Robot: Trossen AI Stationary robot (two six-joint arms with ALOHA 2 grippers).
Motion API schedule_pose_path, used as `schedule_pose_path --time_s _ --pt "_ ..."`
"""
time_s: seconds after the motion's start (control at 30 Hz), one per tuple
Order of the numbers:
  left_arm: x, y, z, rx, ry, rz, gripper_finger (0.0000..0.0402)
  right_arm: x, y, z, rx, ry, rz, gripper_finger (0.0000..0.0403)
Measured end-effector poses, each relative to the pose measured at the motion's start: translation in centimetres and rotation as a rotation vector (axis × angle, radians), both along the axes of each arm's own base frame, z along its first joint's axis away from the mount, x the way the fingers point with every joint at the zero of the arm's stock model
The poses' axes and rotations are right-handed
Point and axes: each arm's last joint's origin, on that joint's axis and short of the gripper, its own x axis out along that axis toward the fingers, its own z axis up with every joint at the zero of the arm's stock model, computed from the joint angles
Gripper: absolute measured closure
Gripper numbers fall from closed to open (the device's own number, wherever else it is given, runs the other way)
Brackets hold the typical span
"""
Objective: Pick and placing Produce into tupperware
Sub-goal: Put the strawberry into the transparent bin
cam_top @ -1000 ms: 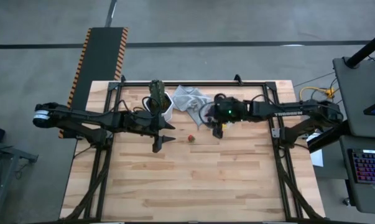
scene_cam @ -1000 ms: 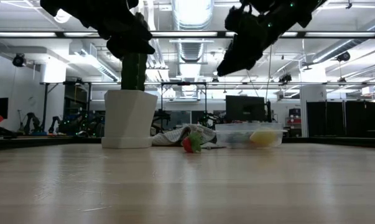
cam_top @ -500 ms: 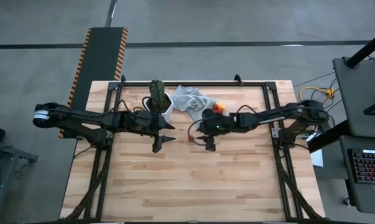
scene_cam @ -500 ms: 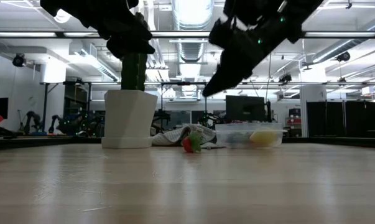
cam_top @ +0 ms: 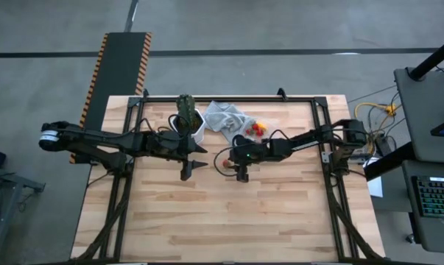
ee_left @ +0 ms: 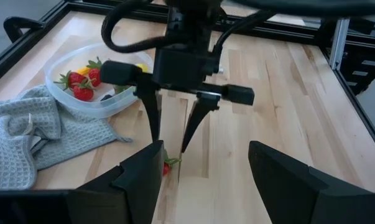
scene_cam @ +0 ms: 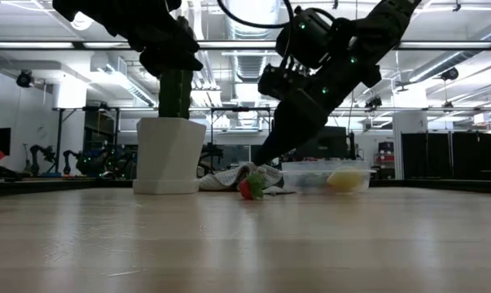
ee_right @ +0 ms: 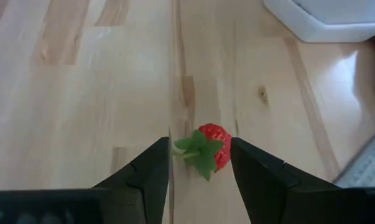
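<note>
Strawberry (ee_right: 210, 148) lies on the table below the right gripper's (ee_right: 199, 163) open, empty fingers (ee_right: 153, 171).

**Colours on the bench**

The pale wooden bench (cam_top: 229, 213) shows light planks with darker grain streaks. A small red strawberry with green leaves (ee_right: 209, 148) lies on it. The clear round plastic tub (ee_left: 63, 68) holds red, yellow and dark pieces. The waffle-textured light grey cloth (ee_left: 25, 134) lies beside a white hexagonal pot (scene_cam: 169, 155) with a dark green cactus (scene_cam: 176, 94).
</note>
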Motion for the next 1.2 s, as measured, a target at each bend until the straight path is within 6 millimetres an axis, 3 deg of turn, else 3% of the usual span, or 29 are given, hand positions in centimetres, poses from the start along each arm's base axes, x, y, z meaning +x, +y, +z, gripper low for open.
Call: schedule_pose_path --time_s 0.27,0.77,1.2 --pt "0.0 0.0 0.0 0.000 0.000 0.000 0.0180 1.1 -0.5 0.1 -0.001 -0.010 -0.012 0.0209" --pt "0.0 0.0 -0.1 0.000 0.007 0.000 0.0180 0.9 -1.1 -0.1 0.021 0.051 -0.048 0.0173" --pt "0.0 0.0 -0.1 0.000 0.006 0.000 0.0180 1.3 -1.4 -1.7 0.035 0.076 -0.069 0.0168"
